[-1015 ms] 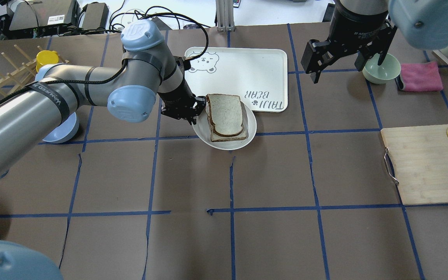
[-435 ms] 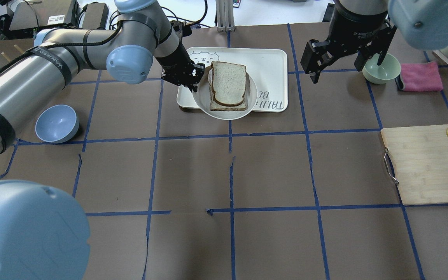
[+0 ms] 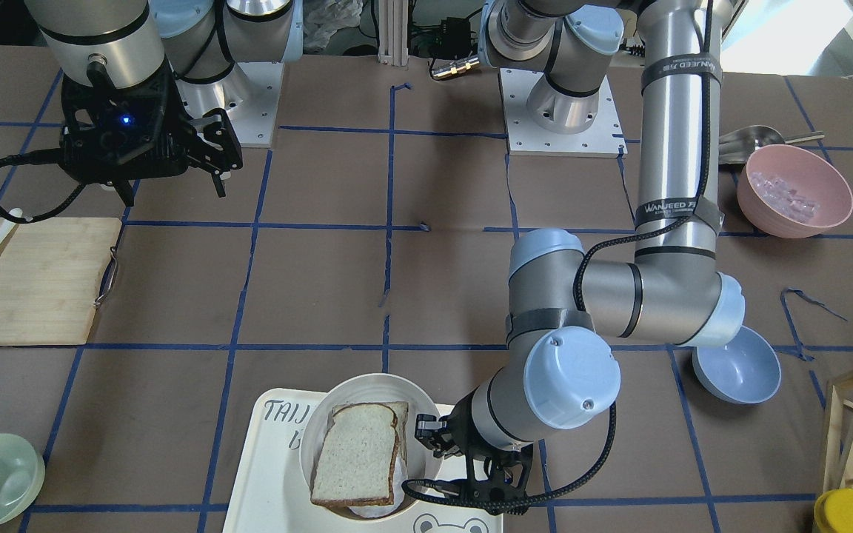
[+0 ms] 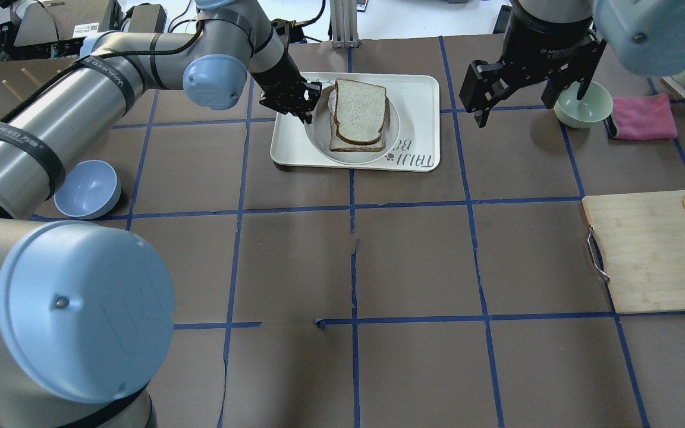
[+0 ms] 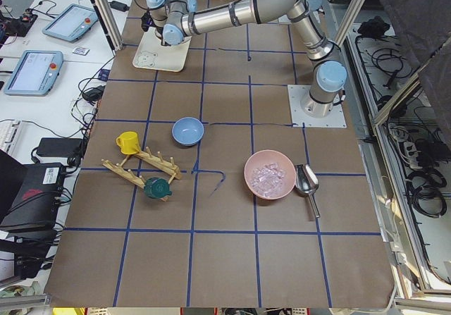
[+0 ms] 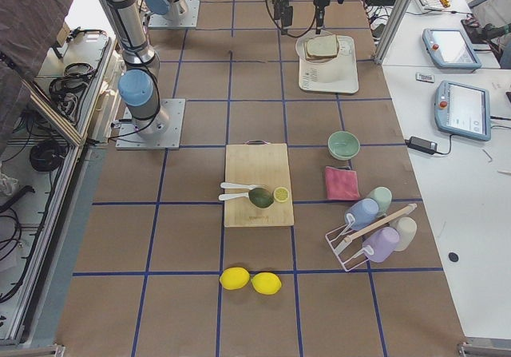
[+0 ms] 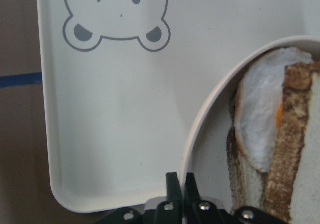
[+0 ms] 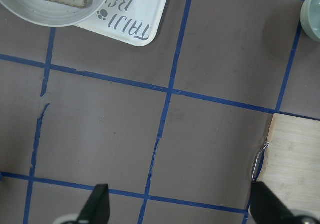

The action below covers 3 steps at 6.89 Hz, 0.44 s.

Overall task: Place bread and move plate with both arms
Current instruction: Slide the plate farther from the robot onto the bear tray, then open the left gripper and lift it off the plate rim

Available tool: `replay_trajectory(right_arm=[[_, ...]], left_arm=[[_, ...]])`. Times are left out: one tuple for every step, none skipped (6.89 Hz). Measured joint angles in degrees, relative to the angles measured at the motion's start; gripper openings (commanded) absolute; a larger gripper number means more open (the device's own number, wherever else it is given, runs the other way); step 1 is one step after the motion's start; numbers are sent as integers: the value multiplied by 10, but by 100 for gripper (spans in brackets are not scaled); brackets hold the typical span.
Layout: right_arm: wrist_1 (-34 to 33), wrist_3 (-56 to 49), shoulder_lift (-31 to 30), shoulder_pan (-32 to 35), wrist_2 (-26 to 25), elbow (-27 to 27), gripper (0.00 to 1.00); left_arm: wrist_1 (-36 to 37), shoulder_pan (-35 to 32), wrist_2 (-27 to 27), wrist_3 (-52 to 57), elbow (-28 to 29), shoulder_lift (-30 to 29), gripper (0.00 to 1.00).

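Board (image 4: 646, 255) sits nearest, at the right edge of the overhead frame, and a blue bowl (image 4: 87, 189) lies at mid-left; neither is in play. Move up the frame and here's the action: the plate (image 4: 317, 138) is over the tray (image 4: 420, 98), upper middle, toward the tray's left side. The bread (image 4: 359, 110) rides on it, dark crust and all, topping a stack with a paler slice (image 4: 351, 146) beneath. The wrist view shows a white layer (image 7: 260, 119) with an orange spot tucked in between.

The left gripper (image 4: 308, 113) has the plate by its left rim. In the wrist view the two tips are nearly together with the rim pinched between them, a thin, narrow hold. Further up and to the right, the right gripper (image 4: 530, 98) hangs spread wide with nothing between its fingers. It is well apart from the plate and high above the table, clear of the green bowl (image 4: 583, 104).

So, the call: bread placement looks done, and the step in hand is the plate move, carried by the left arm alone. Whether the plate's base has touched the tray, I can't tell; the views don't settle it. Next move, as I read it: settle the plate flat, then part the tips a little. After that, draw away leftward over the tray without hooking the rim. An edge grip on a loaded plate could tip, and the stack could slide.
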Motion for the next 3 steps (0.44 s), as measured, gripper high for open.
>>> replay_trajectory(right_arm=[[0,0,0,0,0,0,100],[1,0,0,0,0,0,100],[1,0,0,0,0,1,100]], left_arm=[[3,0,-3,5,21,-23,0],[13,1,-10,10,32,-39,0],[26,3,-15,16,39,-52,55]])
